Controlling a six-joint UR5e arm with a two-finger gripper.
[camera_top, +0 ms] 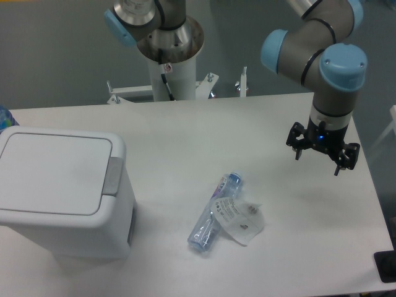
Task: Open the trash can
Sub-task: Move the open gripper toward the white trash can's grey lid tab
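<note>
The trash can (59, 192) is a large white boxy bin at the table's left front, its flat lid shut. Its grey push-latch tab (112, 177) sits on the lid's right edge. My gripper (323, 156) hangs above the table at the right, far from the bin, pointing down. Its fingers are spread apart with nothing between them.
A crushed clear plastic bottle (213, 213) with a loose white label (241, 223) lies on the table between bin and gripper. The robot's white pedestal (168, 62) stands at the back edge. A dark object (386, 266) sits off the table's right front corner.
</note>
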